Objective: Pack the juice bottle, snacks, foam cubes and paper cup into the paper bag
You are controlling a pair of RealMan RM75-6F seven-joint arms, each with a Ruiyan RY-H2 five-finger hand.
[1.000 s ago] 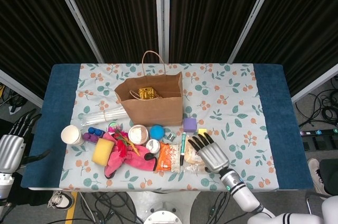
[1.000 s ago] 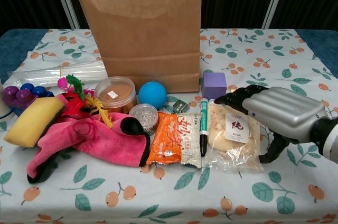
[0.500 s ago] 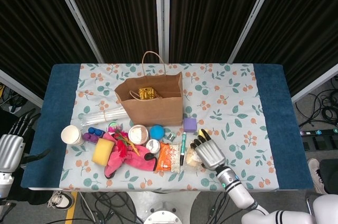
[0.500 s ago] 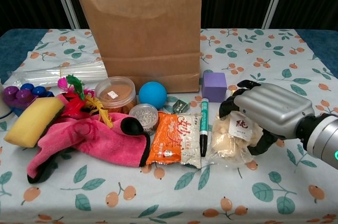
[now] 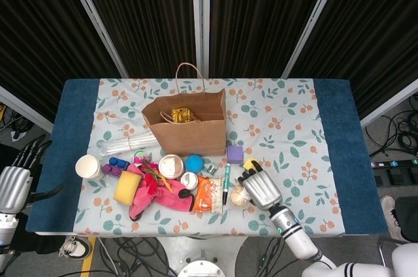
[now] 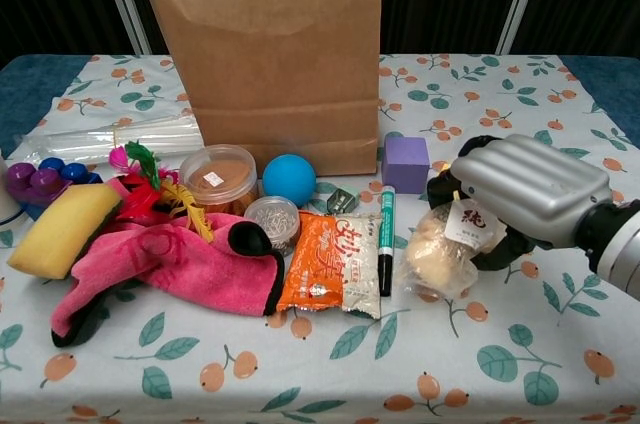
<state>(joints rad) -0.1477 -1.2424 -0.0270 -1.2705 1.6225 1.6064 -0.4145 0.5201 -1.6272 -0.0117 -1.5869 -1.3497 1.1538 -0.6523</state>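
Observation:
My right hand (image 6: 525,194) (image 5: 261,188) grips a clear snack packet of pale biscuits (image 6: 438,249) (image 5: 239,195), bunched up and lifted slightly off the table right of the green marker. An orange snack packet (image 6: 327,261) (image 5: 204,194) lies flat left of the marker. The brown paper bag (image 6: 265,49) (image 5: 187,127) stands open behind, with a gold item (image 5: 182,115) inside. A purple foam cube (image 6: 405,163) (image 5: 234,153) sits at the bag's right corner. The paper cup (image 5: 88,166) stands at the far left. My left hand (image 5: 13,184) hangs off the table's left edge, holding nothing.
A green marker (image 6: 386,236), blue ball (image 6: 288,180), two small lidded tubs (image 6: 219,176), pink glove (image 6: 170,262), yellow sponge (image 6: 62,228) and purple toy (image 6: 35,180) crowd the front left. A bundle of clear straws (image 5: 130,141) lies left of the bag.
My right hand has closed its fingers around the biscuit packet, crumpling it and raising it a little off the table. The left hand has stayed put.

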